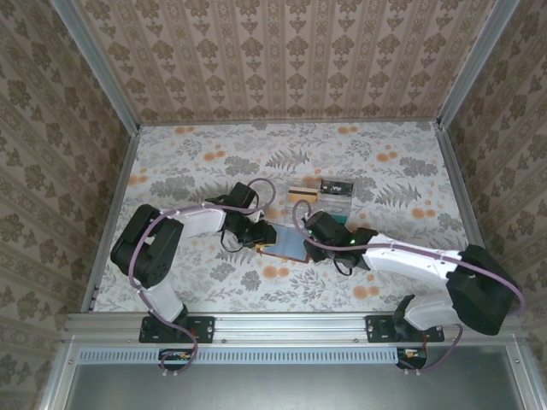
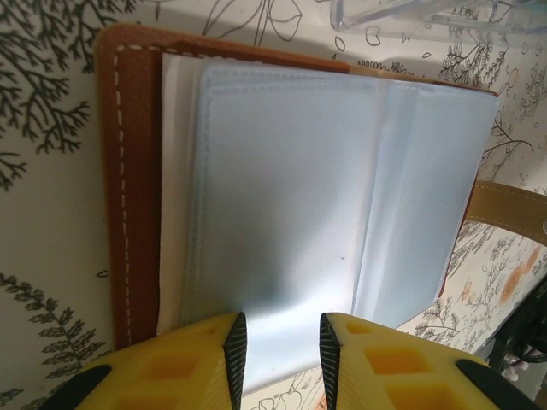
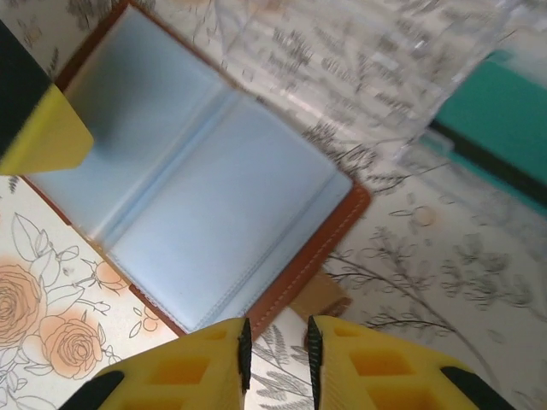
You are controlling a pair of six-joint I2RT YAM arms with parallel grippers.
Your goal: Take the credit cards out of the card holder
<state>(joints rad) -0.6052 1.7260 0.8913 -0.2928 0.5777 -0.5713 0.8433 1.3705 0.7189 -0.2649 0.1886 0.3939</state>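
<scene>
Card holder (image 2: 282, 188): brown leather, lying open on the floral tabletop (image 1: 214, 162), pale blue lining up, between my two grippers.
Left gripper (image 2: 282, 342): jaws narrowly apart over one edge of the lining.
Right gripper (image 3: 278, 346): jaws narrowly apart at the opposite brown rim.
Credit cards (image 1: 299, 193): tan and dark, in the clear tray (image 1: 340, 207), just beyond the holder.
</scene>
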